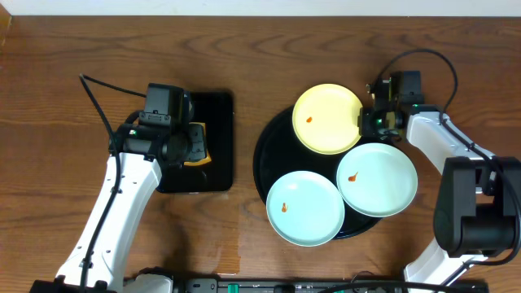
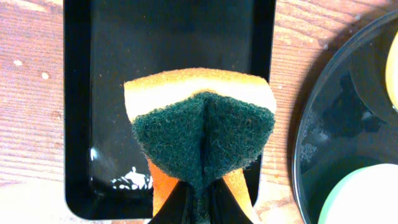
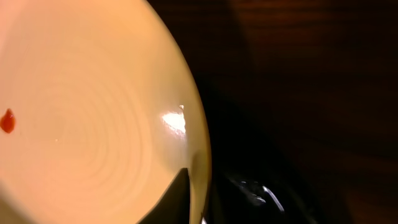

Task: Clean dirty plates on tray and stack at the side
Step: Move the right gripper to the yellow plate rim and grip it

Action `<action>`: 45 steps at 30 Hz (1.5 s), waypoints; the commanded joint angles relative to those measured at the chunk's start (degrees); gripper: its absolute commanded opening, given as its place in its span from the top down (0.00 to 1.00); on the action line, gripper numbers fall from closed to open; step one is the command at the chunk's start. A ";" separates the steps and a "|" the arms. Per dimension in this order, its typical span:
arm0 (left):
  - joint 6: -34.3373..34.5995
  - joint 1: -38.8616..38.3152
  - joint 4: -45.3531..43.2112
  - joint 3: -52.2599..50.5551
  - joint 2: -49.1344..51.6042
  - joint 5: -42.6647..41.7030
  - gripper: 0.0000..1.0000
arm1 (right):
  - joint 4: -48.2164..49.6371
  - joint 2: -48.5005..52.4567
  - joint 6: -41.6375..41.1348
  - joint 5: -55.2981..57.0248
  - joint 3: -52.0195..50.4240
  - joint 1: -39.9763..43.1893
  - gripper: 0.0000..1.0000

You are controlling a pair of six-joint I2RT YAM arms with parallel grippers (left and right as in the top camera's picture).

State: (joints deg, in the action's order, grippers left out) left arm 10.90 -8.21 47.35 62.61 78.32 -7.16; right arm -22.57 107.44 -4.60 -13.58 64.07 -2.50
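Three plates lie on the round black tray: a pale yellow plate at the back and two mint-blue plates in front, each with an orange-red smear. My right gripper is shut on the yellow plate's right rim; the wrist view shows the plate with one finger over its edge. My left gripper is shut on an orange sponge with a green scouring face, held over the rectangular black tray.
The rectangular black tray lies left of the round tray. Bare wood tabletop spreads to the far left and front. A cable runs from each arm.
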 commanded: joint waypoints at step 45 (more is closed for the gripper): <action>0.72 0.02 -0.28 1.40 -0.52 0.13 0.93 | 0.74 3.85 3.91 2.64 0.63 -5.79 0.84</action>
State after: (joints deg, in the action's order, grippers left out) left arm 10.90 -8.21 47.13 62.61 78.32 -7.16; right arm -21.80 109.32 -1.67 -9.87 64.07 -7.81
